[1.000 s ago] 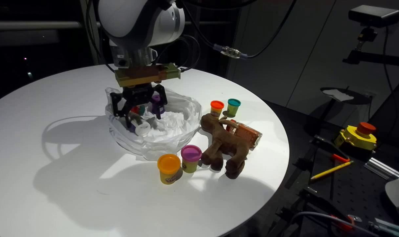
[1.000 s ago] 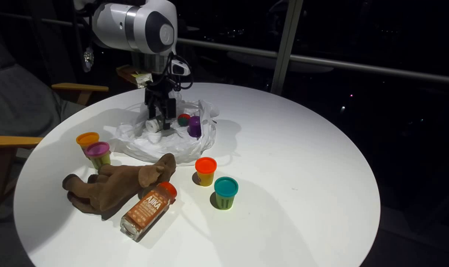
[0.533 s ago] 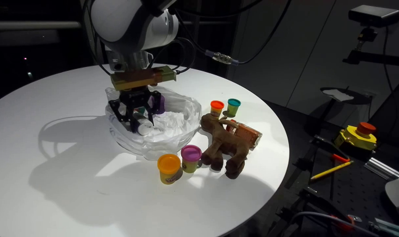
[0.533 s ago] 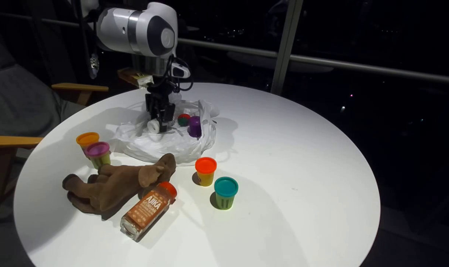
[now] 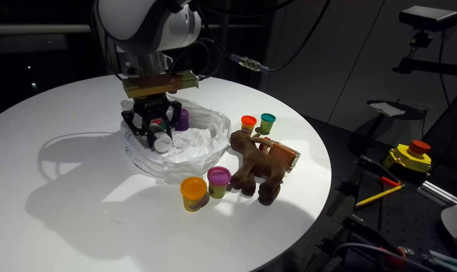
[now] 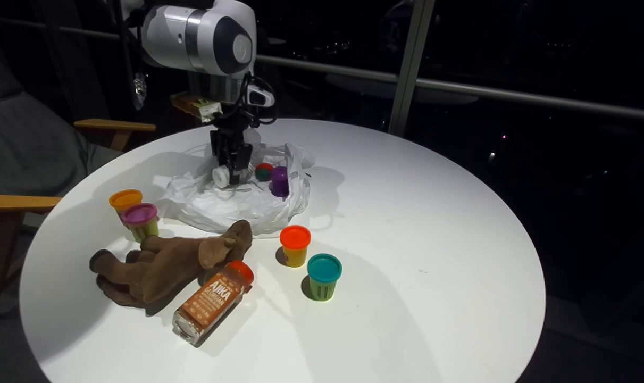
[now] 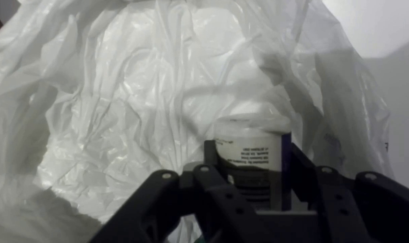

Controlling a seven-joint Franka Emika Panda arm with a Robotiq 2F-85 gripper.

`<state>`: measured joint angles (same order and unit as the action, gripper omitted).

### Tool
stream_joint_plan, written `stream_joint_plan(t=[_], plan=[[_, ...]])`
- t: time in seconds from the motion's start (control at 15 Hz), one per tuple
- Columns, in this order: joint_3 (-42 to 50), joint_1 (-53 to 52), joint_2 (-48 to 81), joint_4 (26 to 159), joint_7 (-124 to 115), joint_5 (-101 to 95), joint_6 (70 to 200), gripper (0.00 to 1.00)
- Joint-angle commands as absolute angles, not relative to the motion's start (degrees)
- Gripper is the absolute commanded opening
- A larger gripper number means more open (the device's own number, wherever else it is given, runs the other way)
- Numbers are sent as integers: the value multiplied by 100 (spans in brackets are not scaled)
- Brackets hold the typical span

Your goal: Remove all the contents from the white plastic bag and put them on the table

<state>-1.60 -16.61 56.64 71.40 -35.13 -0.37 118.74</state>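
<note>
The white plastic bag lies open on the white table. My gripper reaches into it, shut on a white bottle with a purple stripe; the fingers press its two sides. The bottle's white cap shows below the fingers in an exterior view. Also inside the bag are a purple container and a red-and-green round item. Outside it lie the brown plush toy, the orange tub, the purple-lidded tub, the red-lidded tub and the teal-lidded tub.
A glass spice jar with a red cap lies on its side against the plush toy. The toy and the purple-lidded tub stand close to the bag's rim. Beyond the round table edge are a chair's wooden armrest and a window rail.
The gripper came down around the white bottle and its fingers closed on it. Since then gripper and bottle have risen slightly; the purple container and the things on the table stayed put.
</note>
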Motion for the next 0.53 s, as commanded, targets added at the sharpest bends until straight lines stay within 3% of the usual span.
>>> stream_joint_plan(t=[0.0,0.47], plan=[[-142,-1592,4832,7811,-3571,204,12057,27],[130,-1159,3468,9409,-4044,569,12895,27]])
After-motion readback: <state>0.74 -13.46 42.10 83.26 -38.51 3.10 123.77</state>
